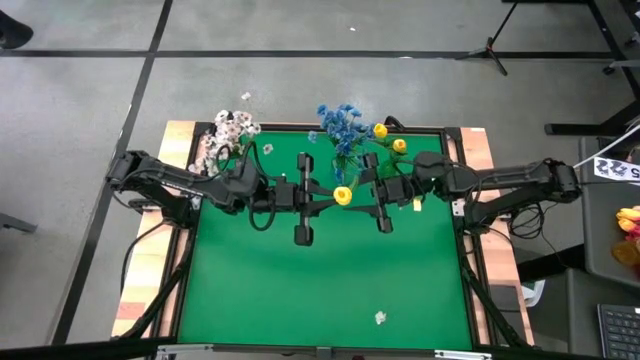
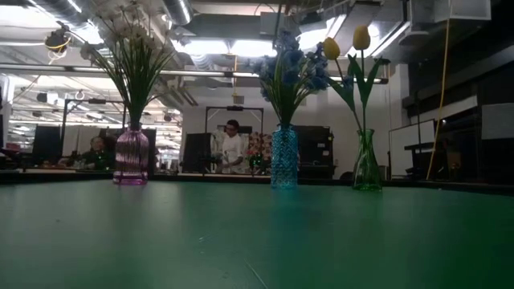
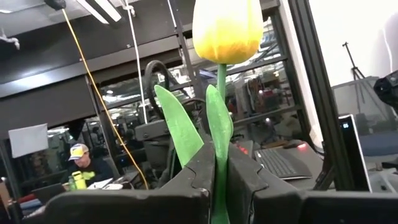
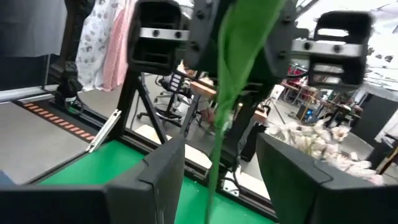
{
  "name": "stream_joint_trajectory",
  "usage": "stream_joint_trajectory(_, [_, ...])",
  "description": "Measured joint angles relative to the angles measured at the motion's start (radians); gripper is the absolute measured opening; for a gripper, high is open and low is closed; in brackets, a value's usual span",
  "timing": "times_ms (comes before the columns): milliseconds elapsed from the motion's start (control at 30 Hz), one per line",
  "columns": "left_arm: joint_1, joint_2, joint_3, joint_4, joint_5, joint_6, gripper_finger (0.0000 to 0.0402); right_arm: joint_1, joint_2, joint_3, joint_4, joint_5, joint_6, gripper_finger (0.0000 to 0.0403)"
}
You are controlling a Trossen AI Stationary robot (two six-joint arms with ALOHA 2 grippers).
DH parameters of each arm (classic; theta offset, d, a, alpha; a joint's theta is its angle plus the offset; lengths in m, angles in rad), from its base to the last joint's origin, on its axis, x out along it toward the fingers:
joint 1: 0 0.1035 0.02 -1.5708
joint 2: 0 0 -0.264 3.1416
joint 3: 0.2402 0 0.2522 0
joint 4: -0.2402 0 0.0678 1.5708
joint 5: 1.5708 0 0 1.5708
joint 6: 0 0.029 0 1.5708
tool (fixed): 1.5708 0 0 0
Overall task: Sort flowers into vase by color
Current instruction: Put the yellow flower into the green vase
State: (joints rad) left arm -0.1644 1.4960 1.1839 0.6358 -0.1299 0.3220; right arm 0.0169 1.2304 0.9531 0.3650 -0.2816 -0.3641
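A: Item in hand?
B: One yellow tulip (image 1: pixel 343 195), over mid-table, bloom between the two arms. Stalk pinched in the left gripper (image 3: pixel 216 180), fingers closed tight on it.

A: Right gripper (image 1: pixel 383 190)?
B: Just right of the bloom, facing the left one. Jaws standing apart, stalk hanging in the gap, no contact made out. Holding nothing.

A: Vases?
B: Three along the far edge. Pink vase (image 2: pixel 132 155) at left with white sprays (image 1: pixel 228 135); blue vase (image 2: pixel 283 156) in the middle with blue blooms (image 1: pixel 340 125); green vase (image 2: pixel 367 164) at right with two yellow buds (image 1: pixel 390 138).

A: Step?
B: Mid-air handover, by the look of it, left to right, ahead of placing with the yellows.

A: Next move calls for?
B: Probably closing the right jaws on the stalk before loosening the left, then carrying right and far to the green vase, stalk end lowered into its narrow neck.
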Motion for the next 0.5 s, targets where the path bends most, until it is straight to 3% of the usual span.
stream_joint_trajectory(500, [0.018,0.041,0.000,0.013,0.000,0.010,0.0024,0.009,-0.001,0.000,0.082,0.071,0.000,0.0198])
